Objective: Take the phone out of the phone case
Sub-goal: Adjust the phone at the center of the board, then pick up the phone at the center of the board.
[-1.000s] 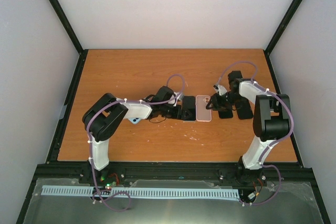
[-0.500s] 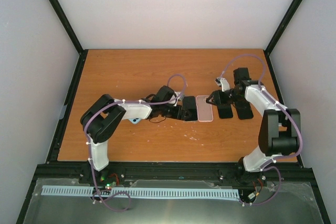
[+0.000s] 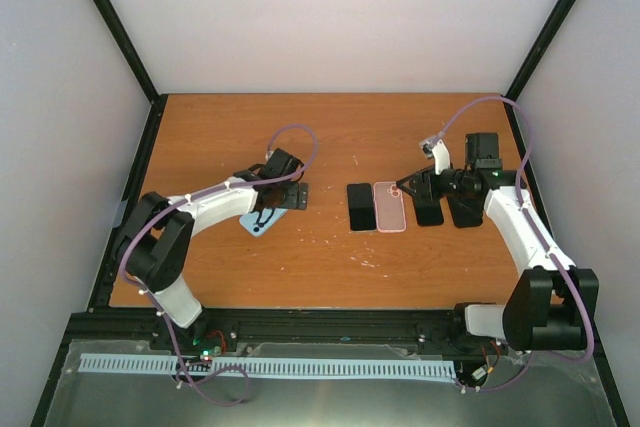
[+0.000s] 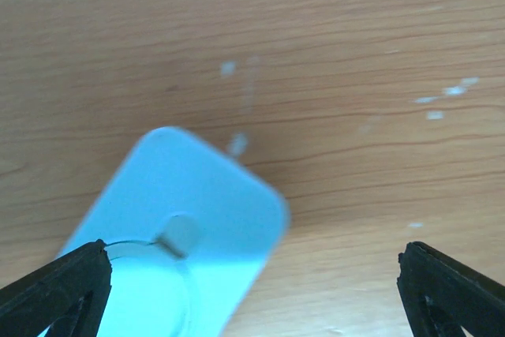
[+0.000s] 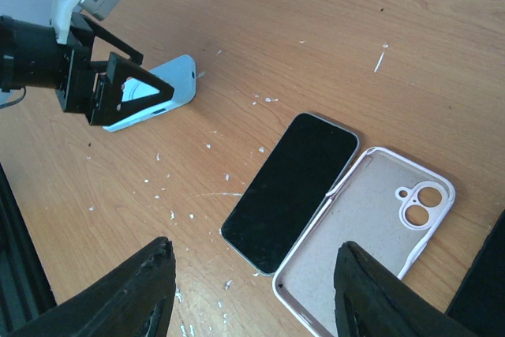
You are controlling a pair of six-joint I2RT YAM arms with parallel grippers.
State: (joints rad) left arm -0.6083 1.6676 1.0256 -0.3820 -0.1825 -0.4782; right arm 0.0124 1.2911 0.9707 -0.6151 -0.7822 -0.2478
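Observation:
The black phone [image 3: 360, 206] lies screen-up on the table, outside the pink case [image 3: 389, 206], which lies open-side up right beside it. Both show in the right wrist view, phone [image 5: 292, 187] and case [image 5: 371, 242] touching along one long edge. My right gripper [image 3: 445, 210] is open and empty just right of the case, above the table [image 5: 252, 305]. My left gripper [image 3: 288, 195] is open and empty, well left of the phone, over a light blue card-like object [image 4: 173, 234].
The light blue object [image 3: 262, 222] lies left of centre, partly under the left gripper; it also shows in the right wrist view [image 5: 150, 94]. Small white specks dot the wooden table [image 3: 330, 137]. Black frame rails border the table.
My left gripper has pulled away from the phone and swung left to above the light blue object. My right arm has shifted right a little. Phone and case stay side by side.

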